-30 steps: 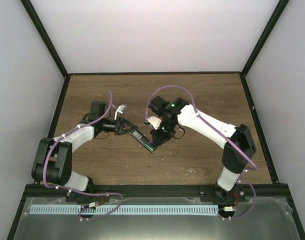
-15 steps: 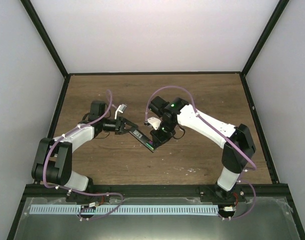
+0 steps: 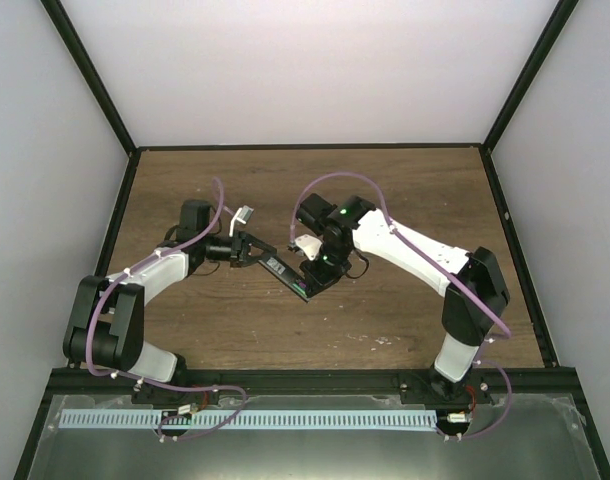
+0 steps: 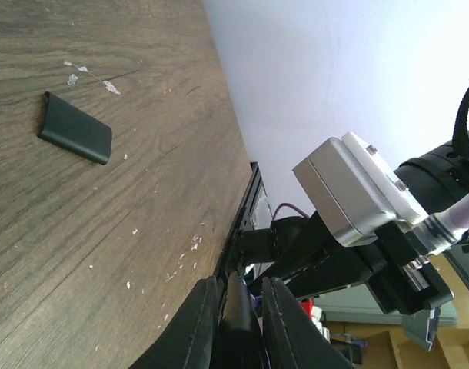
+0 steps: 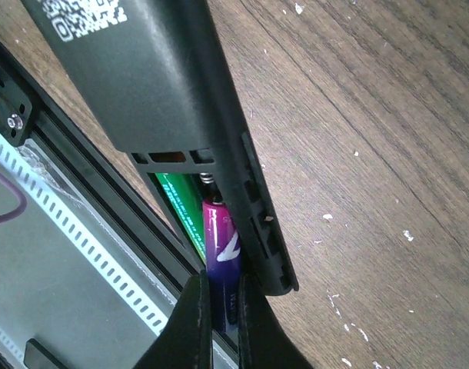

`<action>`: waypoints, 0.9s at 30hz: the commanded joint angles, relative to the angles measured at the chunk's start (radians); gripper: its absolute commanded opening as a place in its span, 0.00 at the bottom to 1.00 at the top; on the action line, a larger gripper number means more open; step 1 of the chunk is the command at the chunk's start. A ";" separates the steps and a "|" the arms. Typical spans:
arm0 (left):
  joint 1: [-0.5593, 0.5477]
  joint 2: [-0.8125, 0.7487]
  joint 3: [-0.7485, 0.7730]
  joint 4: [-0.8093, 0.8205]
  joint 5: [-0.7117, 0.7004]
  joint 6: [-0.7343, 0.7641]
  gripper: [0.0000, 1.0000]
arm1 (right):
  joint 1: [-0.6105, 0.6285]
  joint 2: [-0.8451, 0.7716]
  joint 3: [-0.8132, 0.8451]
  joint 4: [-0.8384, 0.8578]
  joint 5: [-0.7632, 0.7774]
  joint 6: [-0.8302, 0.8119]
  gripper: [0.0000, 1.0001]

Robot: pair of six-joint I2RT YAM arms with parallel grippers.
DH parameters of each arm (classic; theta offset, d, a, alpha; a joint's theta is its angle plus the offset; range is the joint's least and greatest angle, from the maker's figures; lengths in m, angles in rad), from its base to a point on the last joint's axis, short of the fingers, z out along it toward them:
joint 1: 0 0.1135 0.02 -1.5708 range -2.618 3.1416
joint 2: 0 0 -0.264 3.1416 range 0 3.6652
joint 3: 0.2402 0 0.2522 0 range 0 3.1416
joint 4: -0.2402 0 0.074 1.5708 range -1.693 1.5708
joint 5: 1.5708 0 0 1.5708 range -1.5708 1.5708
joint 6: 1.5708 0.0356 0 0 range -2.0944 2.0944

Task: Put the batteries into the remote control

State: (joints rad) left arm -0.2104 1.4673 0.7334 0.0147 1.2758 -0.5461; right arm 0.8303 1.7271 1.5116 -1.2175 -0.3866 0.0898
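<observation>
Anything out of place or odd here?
Nothing alarming. The cover lies alone on the scuffed table, off the open remote, which holds the green battery; the right gripper pinches the purple battery beside it.

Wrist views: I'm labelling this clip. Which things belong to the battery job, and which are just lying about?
In the job: remote control, green battery, purple battery, left gripper holding the remote, right gripper pinching the purple battery.
Lying about: black cover piece, flat on the table.
</observation>
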 commanded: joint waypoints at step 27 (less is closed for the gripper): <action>-0.006 -0.008 0.006 -0.025 0.088 0.040 0.00 | 0.010 0.043 0.076 0.041 0.084 0.026 0.04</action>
State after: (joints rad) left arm -0.2096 1.4673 0.7330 0.0051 1.2808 -0.5144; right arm 0.8406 1.7542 1.5463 -1.2114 -0.3344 0.1040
